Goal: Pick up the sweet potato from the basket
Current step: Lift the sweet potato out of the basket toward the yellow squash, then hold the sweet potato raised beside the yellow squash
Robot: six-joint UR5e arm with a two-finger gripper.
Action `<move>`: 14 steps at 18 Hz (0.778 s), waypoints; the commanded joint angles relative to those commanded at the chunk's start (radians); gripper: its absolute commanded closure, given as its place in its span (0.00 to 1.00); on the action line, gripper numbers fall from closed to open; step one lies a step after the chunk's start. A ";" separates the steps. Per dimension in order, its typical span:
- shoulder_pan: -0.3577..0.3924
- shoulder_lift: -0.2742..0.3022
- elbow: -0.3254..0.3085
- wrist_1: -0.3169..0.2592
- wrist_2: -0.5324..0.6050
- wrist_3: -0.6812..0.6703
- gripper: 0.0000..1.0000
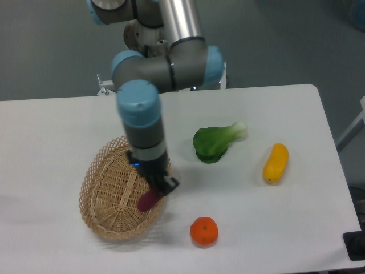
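The magenta sweet potato (148, 200) hangs tilted over the right rim of the tan wicker basket (111, 194), lifted off its floor. My gripper (159, 186) is shut on the tuber's upper end, and the fingers hide that end. The arm's grey and blue wrist stands upright above the basket's right side. The basket lies at the front left of the white table and holds nothing else that I can see.
An orange fruit (204, 231) sits just right of the basket near the front edge. A green leafy vegetable (214, 142) lies mid-table and a yellow oblong vegetable (275, 162) further right. The arm's base stands at the table's back edge.
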 joint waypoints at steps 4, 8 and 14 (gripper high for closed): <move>0.137 0.025 -0.012 -0.035 -0.005 0.192 0.81; 0.221 0.045 -0.012 -0.063 -0.028 0.298 0.81; 0.269 0.045 -0.005 -0.058 -0.051 0.321 0.81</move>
